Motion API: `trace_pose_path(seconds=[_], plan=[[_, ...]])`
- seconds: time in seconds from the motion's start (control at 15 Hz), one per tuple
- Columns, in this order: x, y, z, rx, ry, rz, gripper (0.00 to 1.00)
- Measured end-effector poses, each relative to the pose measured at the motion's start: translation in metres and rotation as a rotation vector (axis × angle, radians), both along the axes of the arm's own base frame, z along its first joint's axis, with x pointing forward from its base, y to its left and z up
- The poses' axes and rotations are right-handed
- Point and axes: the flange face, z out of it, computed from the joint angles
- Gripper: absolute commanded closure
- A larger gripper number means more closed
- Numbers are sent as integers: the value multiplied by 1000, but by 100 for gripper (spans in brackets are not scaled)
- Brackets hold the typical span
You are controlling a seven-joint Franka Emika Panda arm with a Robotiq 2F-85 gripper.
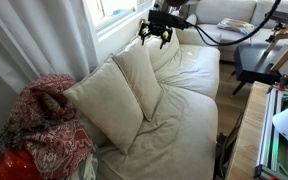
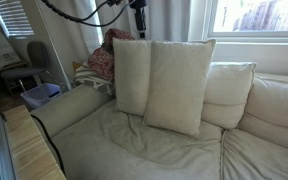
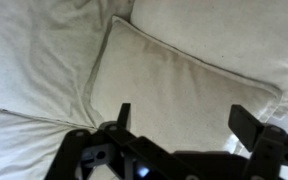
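Over at the left end of the cream fabric sofa, a red patterned blanket lay bunched up. Next along, two large cream square cushions leaned against the backrest. Above them, well clear, hovered the black hand, jaws spread wide, gripping nothing at all. Down in the wrist view, a cream fabric cushion lay right beneath it.

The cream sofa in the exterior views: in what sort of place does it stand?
Probably a home living room. A wide cream fabric sofa carries soft square cream cushions, a bright window with white curtains sits behind it, and a red patterned blanket lies heaped at one end.
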Motion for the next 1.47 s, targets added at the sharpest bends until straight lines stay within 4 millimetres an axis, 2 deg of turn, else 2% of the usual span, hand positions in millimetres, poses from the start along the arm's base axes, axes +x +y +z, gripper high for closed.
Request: trace_pose_path(seconds=[0.2,0.47,1.07,1.47], plan=[[26,-2,-15,28,-28,-47,0],[51,-2,-34,78,-33,-94,0],[61,-4,-38,103,-36,-138,0],[95,-15,-52,182,-60,-238,0]])
